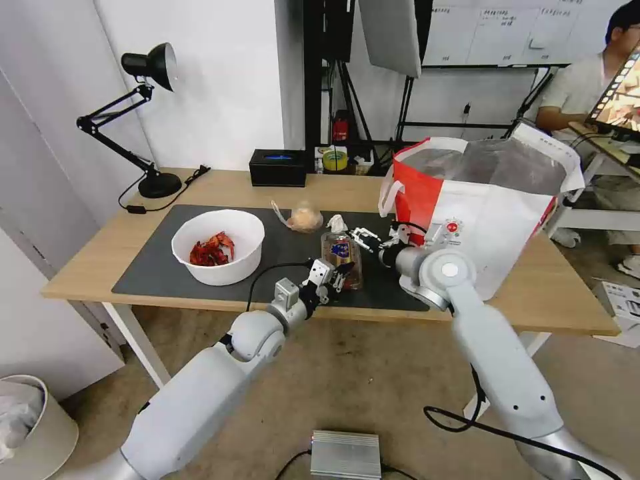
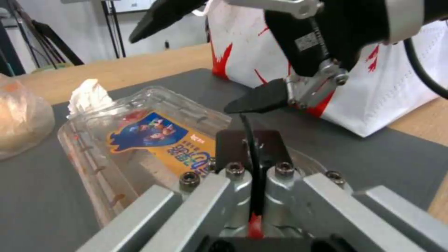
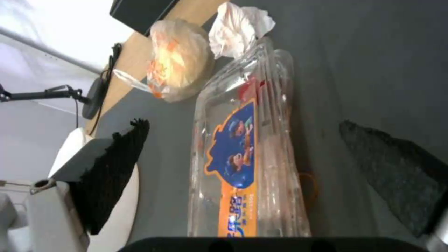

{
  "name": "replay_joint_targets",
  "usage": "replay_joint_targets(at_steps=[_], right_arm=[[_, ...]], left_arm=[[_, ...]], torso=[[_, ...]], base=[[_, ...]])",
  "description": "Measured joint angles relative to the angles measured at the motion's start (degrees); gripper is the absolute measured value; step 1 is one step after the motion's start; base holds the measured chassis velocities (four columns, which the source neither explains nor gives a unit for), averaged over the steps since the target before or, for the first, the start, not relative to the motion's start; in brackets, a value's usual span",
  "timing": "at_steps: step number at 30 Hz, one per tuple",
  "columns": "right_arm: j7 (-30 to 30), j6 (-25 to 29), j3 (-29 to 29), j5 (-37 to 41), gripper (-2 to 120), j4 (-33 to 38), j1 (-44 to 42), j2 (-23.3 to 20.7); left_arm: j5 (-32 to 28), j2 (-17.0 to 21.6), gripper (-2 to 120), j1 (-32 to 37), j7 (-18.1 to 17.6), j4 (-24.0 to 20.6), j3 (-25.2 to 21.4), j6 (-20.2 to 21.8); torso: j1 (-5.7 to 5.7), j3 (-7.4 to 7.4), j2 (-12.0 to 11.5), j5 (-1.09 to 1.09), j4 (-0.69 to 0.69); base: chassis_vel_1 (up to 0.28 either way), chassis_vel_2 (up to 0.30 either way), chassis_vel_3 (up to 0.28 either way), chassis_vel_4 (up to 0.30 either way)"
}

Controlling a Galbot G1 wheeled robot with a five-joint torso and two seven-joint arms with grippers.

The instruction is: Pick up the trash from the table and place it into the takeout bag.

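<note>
Shells (image 1: 212, 249) in bowl (image 1: 248, 235), perhaps shellfish.

White walls (image 1: 220, 80), a whiteboard (image 1: 493, 30) behind, beige floor (image 1: 373, 373), black desk lamp (image 1: 143, 113).

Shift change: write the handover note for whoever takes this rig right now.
Left hand: shut, apparently pinching the near rim of the clear clamshell box.
Right hand: open, low over the box's far end, one finger on each side of it, not gripping.
Things: the box, white bowl of red shells, knotted clear bag and crumpled tissue all sit on the dark mat. The takeout bag stands open at the table's right end.
Done: nothing bagged.
Left: all four pieces, the box first.
</note>
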Motion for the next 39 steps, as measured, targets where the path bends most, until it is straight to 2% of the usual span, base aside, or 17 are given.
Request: replay_joint_targets(at_steps=[39], right_arm=[[0.9, -1.4, -1.7, -0.8, 100, -6.7, 3.5, 5.7]], left_arm=[[0.1, 0.1, 0, 1.1, -0.1, -0.2, -0.6, -1.0]], torso=[[0.00, 0.00, 0.0, 0.00, 0.00]], base=[[0.000, 0.000, 0.000, 0.000]])
